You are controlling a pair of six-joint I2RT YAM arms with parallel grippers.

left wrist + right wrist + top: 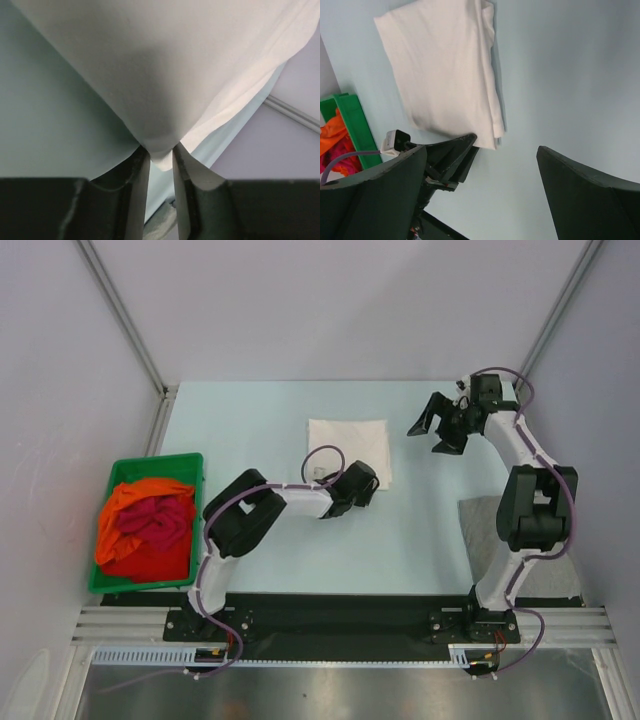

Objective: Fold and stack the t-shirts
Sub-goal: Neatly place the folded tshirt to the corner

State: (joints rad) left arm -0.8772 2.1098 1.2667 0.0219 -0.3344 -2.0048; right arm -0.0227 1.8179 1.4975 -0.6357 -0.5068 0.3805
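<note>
A white t-shirt [348, 448] lies folded in a flat rectangle at the middle of the table; it also shows in the right wrist view [440, 70]. My left gripper [362, 483] sits at its near right corner, and its jaws are nearly closed on the corner of the white fabric [165, 75]. My right gripper [437, 430] is open and empty above the table, to the right of the shirt. An orange shirt [118, 508] and a dark red shirt [160, 520] lie crumpled in the bin. A grey shirt [480, 530] lies flat beneath the right arm.
The green plastic bin [150, 462] stands at the table's left edge; it also shows in the right wrist view [355, 125]. White walls with metal corner posts close in the back and sides. A black strip runs along the near edge at the arm bases.
</note>
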